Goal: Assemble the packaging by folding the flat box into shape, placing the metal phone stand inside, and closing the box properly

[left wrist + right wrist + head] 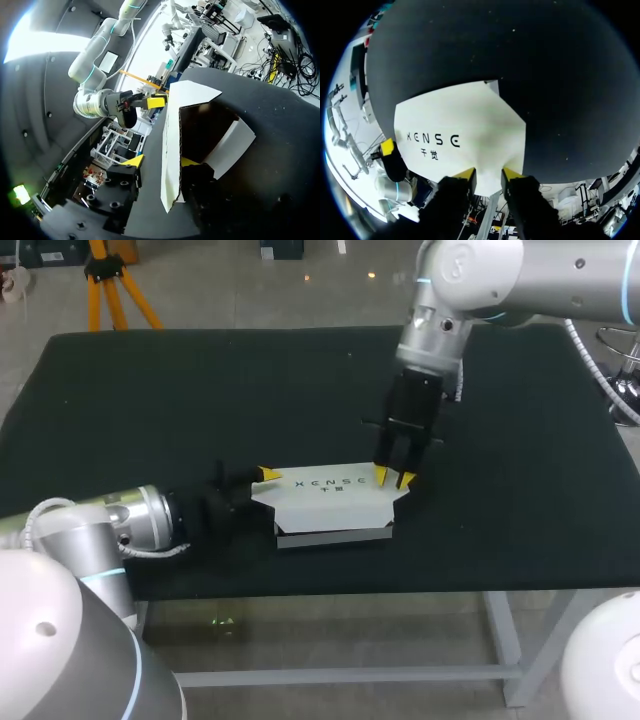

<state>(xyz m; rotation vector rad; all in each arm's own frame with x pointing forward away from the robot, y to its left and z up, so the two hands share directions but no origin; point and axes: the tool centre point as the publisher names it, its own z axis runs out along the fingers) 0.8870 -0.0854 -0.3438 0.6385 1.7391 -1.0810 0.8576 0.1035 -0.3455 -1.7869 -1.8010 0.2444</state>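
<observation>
The white box (330,502) lies a little to 6 o'clock of the middle of the black worktop (150,410), printed top panel upward; its 9 o'clock end stands open, dark inside, with a flap (232,142) turned outward. The right arm comes in from 1 o'clock; the right claw (393,478) points down at the box's 3 o'clock end, with only a narrow gap between its yellow tips (465,174); both tips rest on the top panel at its edge, clamping nothing from two sides. The left arm comes in from 8 o'clock, low over the worktop; the left claw (163,161) is parted partway at the open end, with the top panel between its fingers; one finger (136,160) is outside and apart from the panel, the other inside and close against it, so it grips nothing.
</observation>
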